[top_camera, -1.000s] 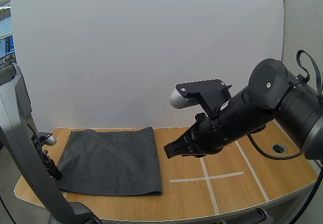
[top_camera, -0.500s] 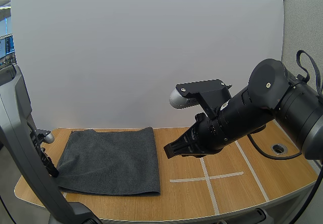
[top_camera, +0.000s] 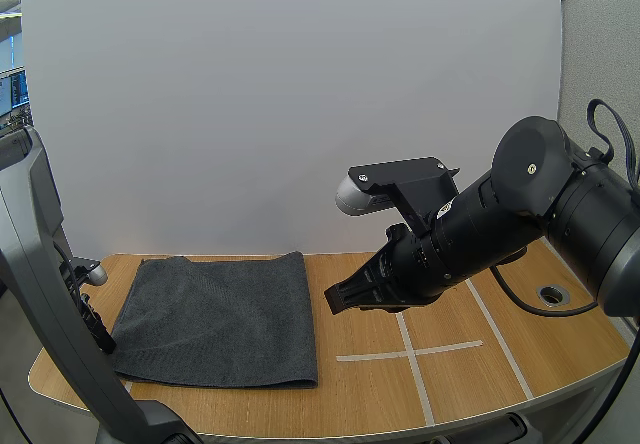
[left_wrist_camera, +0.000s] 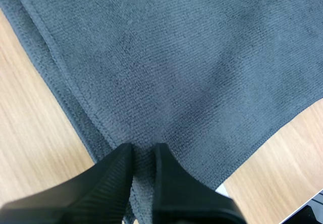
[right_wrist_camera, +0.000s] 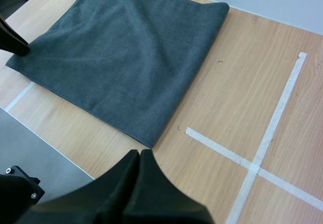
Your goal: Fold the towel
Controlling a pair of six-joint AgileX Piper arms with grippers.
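Jaws on my left gripper (left_wrist_camera: pixel 143 151) are nearly closed, pinching the edge of the grey towel (left_wrist_camera: pixel 192 67) between the tips. The jaws on my right gripper (right_wrist_camera: pixel 140 156) are pressed together on nothing.
From the left fingertips the towel lies spread across the wooden table (top_camera: pixel 400 384). My right gripper hovers above the table past the towel's far side, near a white tape cross (right_wrist_camera: pixel 257 166).

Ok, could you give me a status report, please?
Left gripper shut on towel, left edge. Right gripper shut, empty, above the table. Towel flat; nothing in the way.
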